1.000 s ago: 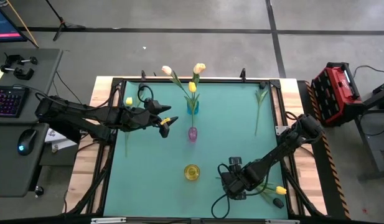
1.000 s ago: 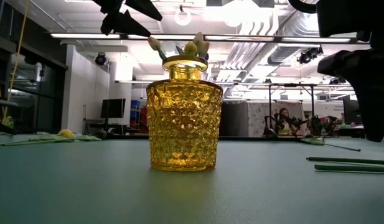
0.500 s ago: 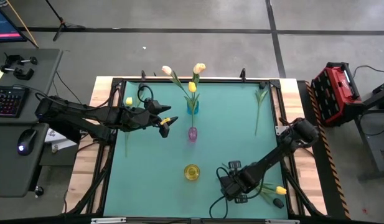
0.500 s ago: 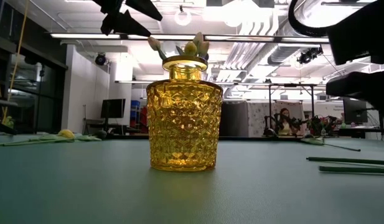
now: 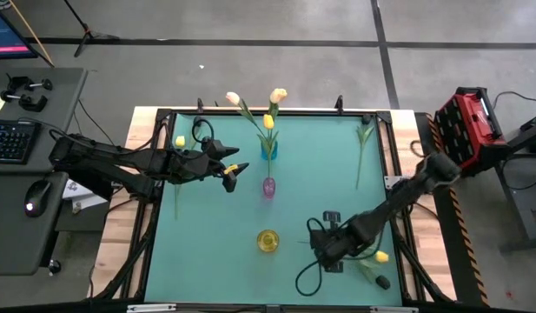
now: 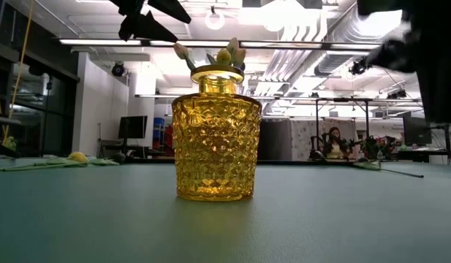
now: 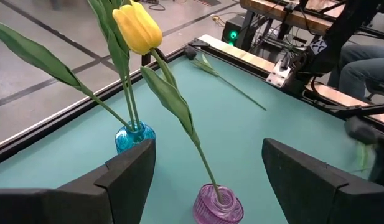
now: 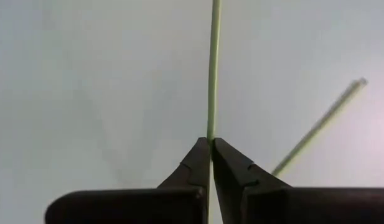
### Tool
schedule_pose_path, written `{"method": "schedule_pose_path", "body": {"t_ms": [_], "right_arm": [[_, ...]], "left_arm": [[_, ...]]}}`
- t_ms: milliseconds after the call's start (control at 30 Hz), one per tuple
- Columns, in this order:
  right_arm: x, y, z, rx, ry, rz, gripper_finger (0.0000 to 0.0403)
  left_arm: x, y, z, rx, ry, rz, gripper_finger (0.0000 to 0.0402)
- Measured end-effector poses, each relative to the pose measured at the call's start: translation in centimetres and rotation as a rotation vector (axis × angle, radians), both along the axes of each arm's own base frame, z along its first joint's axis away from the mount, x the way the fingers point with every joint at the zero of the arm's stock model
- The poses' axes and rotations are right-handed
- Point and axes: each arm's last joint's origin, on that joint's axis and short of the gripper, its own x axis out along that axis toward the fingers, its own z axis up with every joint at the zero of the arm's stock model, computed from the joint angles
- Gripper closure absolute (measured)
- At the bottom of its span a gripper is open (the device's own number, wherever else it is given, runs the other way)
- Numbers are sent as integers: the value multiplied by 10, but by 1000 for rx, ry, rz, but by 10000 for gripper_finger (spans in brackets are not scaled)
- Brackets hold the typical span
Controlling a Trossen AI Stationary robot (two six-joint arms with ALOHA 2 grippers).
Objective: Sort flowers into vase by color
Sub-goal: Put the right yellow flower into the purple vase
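Note:
My right gripper (image 5: 328, 249) is low at the table's near right, shut on the green stem of a yellow flower whose head (image 5: 381, 256) lies to its right. A dark-headed flower (image 5: 385, 283) lies on the table just nearer. A yellow vase (image 5: 268, 241) stands left of this gripper, a purple vase (image 5: 268, 185) holding one stem stands mid-table, and a blue vase (image 5: 268, 149) with several flowers stands behind it. My left gripper (image 5: 233, 170) hovers open, left of the purple vase (image 7: 218, 202), touching nothing. My right gripper pinches the thin green stem (image 8: 210, 134) between its two fingertips, at a point well away from the yellow head. The fingers come at it from above, pointing down. The stem runs on straight beyond the tips, close over the table.
One flower (image 5: 363, 146) lies along the far right of the mat and another, yellow-headed (image 5: 179, 141), along the left edge. A second loose stem (image 8: 316, 127) lies beside the held one. The yellow vase (image 6: 216, 135) fills the low view.
My right gripper has shut on the stem and shifted a little toward the table's far side, with its arm swinging toward the right edge. The yellow flower's head has slid slightly toward the far left. The stems once lying at the low view's right edge no longer show there.

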Motion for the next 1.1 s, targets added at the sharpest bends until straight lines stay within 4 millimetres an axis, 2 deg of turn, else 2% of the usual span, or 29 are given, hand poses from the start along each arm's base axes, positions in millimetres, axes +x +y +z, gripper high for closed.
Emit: {"method": "schedule_pose_path", "body": {"t_ms": [300, 500, 633, 833, 1100], "right_arm": [[-23, -41, 83, 58, -333, -139, 402], [-46, -70, 124, 8, -558, -271, 403], [-60, -84, 141, -7, -655, -333, 403], [-69, -94, 154, -24, -735, -370, 403], [-52, -102, 183, 11, -1002, -305, 403]], "left_arm": [[0, 0, 0, 1, 0, 3, 119], [0, 0, 0, 2, 0, 3, 119], [0, 0, 0, 2, 0, 3, 119], [2, 0, 4, -10, -43, -9, 119], [13, -8, 41, 4, -417, -252, 119]]}}
